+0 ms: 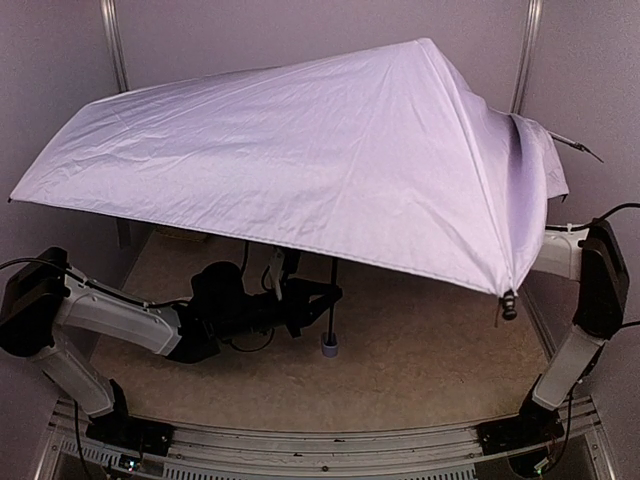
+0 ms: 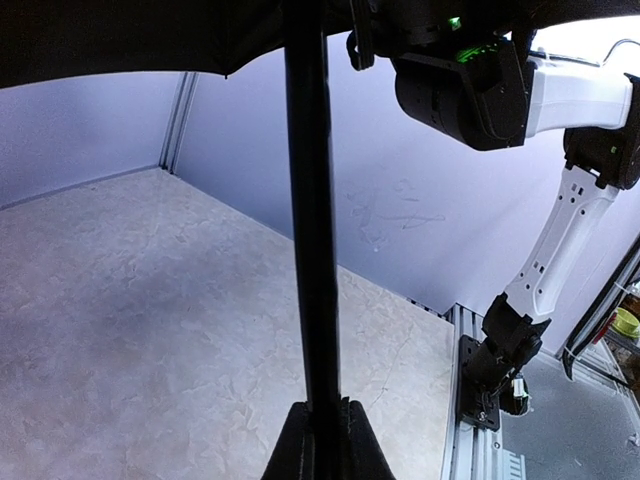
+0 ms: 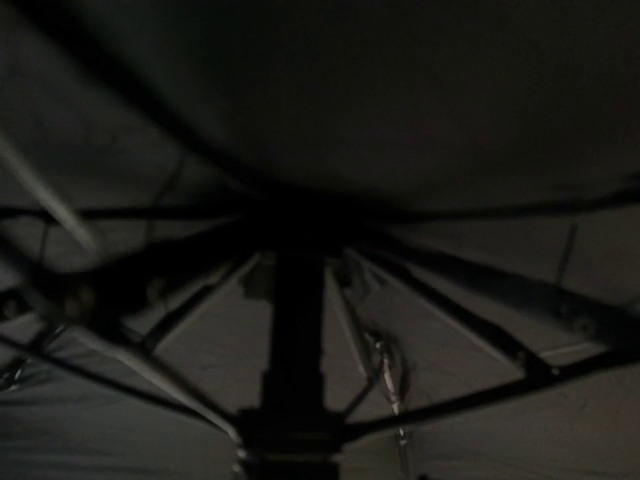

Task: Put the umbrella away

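Left pincer (image 2: 322,412) clamped low on the thin black shaft (image 2: 308,200), steadying the fully open pale lavender fabric umbrella (image 1: 300,150). Its canopy roofs most of the beige table (image 1: 430,350), and its small lavender handle (image 1: 329,346) appears to rest there at six o'clock. That grip likely frees the right pincer (image 2: 400,40) to collapse the canopy; whether its fingers are apart or together I cannot tell. From overhead the fabric hides that pincer. The left wrist camera catches it at one o'clock, high by the shaft's top. The right wrist camera shows only dark ribs (image 3: 440,270) and black lining.
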`<action>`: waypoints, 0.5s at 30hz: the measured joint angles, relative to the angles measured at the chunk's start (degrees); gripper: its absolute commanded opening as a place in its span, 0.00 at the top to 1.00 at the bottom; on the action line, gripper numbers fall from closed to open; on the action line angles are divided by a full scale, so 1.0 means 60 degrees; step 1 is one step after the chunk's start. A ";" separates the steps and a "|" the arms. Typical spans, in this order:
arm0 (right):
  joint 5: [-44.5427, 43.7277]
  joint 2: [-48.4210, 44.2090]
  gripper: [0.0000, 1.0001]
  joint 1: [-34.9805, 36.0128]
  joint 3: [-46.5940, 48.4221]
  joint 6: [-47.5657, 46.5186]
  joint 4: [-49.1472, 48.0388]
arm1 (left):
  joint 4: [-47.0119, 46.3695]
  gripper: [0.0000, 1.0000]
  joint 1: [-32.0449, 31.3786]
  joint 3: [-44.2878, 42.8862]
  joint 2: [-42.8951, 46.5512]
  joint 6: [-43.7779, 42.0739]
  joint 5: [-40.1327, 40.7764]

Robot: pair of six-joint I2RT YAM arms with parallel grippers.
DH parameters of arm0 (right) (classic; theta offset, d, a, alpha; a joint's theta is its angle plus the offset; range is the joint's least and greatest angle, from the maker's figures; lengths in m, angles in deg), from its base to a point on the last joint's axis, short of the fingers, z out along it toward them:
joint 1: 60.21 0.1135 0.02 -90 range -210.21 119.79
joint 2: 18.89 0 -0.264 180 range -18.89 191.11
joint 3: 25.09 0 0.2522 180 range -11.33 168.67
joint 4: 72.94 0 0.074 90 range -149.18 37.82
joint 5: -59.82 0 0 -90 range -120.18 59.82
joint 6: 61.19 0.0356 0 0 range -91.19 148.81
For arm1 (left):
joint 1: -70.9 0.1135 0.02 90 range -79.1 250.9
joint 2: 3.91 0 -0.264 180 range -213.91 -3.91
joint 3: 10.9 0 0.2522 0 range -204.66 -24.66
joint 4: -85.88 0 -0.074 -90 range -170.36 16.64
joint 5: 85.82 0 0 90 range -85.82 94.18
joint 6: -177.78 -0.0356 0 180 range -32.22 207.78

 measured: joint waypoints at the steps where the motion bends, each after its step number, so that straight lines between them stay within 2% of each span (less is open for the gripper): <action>1: 0.0000 0.0000 0.68 0.0000 0.0011 -0.0004 -0.0015 | -0.0004 1.00 0.0000 0.0000 0.0000 0.0000 -0.0004; 3: 0.0036 0.0015 0.78 0.0000 0.0080 0.0033 -0.0022 | -0.0004 1.00 0.0000 0.0000 0.0000 0.0000 0.0004; 5: 0.0076 0.0036 0.92 0.0000 0.0182 0.0051 -0.0022 | 0.0000 1.00 0.0000 0.0000 0.0000 0.0007 0.0018; 7: 0.0157 0.0047 1.00 0.0000 0.0211 0.0113 0.0033 | -0.0109 1.00 0.0004 0.0000 0.0000 0.0011 0.0091; 12: 0.0186 0.0102 1.00 0.0095 0.0237 0.0117 0.0098 | -0.0186 1.00 0.0051 -0.0018 0.0022 -0.0007 0.0204; 13: 0.0178 0.0102 0.94 0.0095 0.0237 0.0098 0.0113 | -0.0186 1.00 0.0047 -0.0018 0.0022 -0.0011 0.0215; 15: 0.0131 0.0098 0.63 0.0095 0.0233 0.0047 0.0171 | -0.0157 1.00 0.0047 -0.0018 0.0029 -0.0029 0.0273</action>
